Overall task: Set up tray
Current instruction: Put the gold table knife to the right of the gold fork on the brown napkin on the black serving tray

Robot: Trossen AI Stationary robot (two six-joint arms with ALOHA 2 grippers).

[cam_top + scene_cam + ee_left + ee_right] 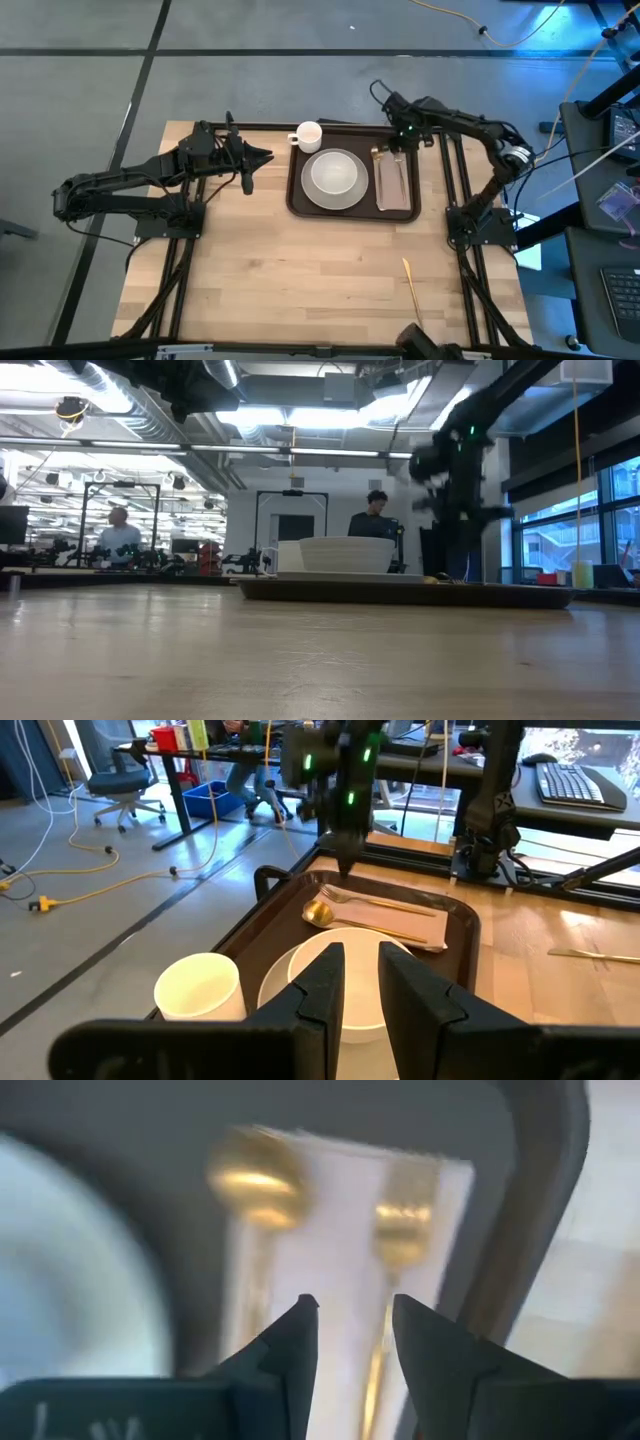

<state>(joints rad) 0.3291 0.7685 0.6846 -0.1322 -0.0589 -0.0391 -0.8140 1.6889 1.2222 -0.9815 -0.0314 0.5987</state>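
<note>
The dark brown tray (297,195) lies at the table's far middle. On it are a white bowl (335,175) on a plate, a white cup (308,133) at its far left corner, and a pinkish napkin (394,190) with a gold spoon (250,1175) and fork (400,1230) lying on it. My right gripper (397,148) hovers over the napkin's far end, pointing down, slightly open and empty. My left gripper (262,157) stands left of the tray, level, slightly open and empty; its view shows the cup (200,988) and the bowl (355,945).
A gold knife (410,285) lies on the bare wood near the table's front right; it also shows in the left wrist view (590,956). People and desks show in the room beyond the table. Open wood lies in front of the tray.
</note>
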